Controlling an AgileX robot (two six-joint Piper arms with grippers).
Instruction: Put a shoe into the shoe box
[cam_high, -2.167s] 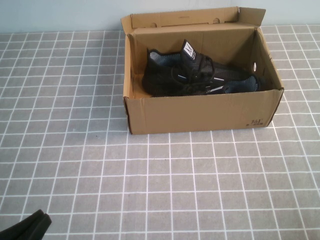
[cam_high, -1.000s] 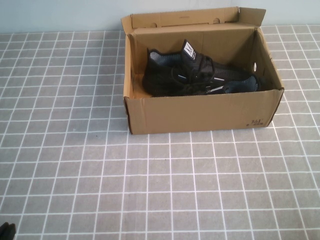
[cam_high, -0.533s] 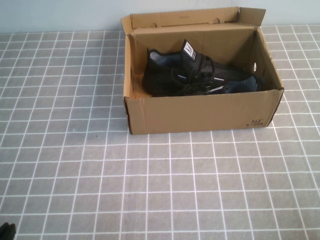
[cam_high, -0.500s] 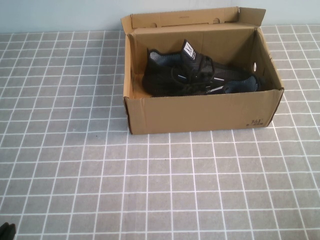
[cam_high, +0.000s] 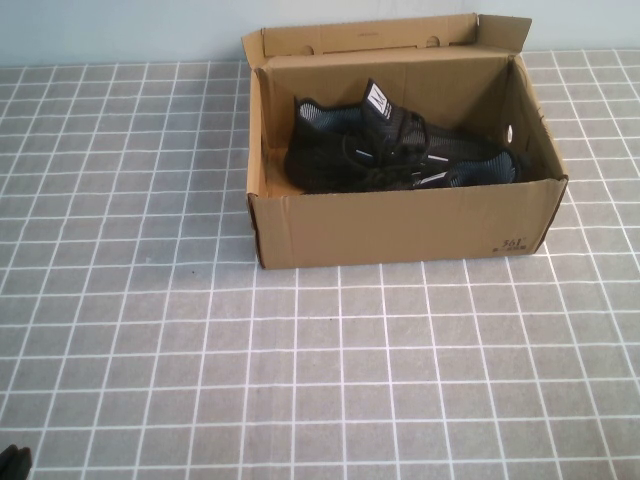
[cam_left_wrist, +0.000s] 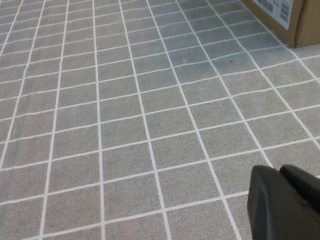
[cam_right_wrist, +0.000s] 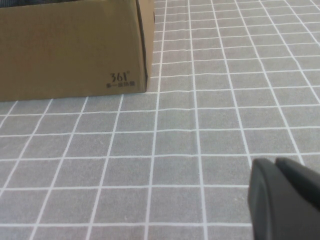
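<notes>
A: Shoes? Box?

B: The shoe box (cam_high: 400, 225) sits toward the far side of the grid-patterned table (cam_high: 200, 350), lid flap up at the back. Two black sneakers are inside. The twin (cam_high: 340, 145) with the upright white-barred tab is toward the left. The shoe (cam_high: 470, 165) lies nearer the right end, white dashes showing just above the front wall.

A: Grippers?

B: The left gripper (cam_left_wrist: 285, 205) is low at the near left corner, well apart from the box, only a sliver in the high view. Its fingers are pressed together, empty. The right gripper (cam_right_wrist: 282, 200) hangs over bare table on the near side of the box's printed corner, fingers closed too, nothing held.

A: So it's done?

B: Looks done to me; both arms seem parked.

A: Risks?

B: Few. The right gripper is the closer one; a swing toward the box could clip that printed corner and shove the light cardboard. The lid flap stands loose and could drop if the box is bumped. The shoe overlaps its twin, so a jolt might shift it.
</notes>
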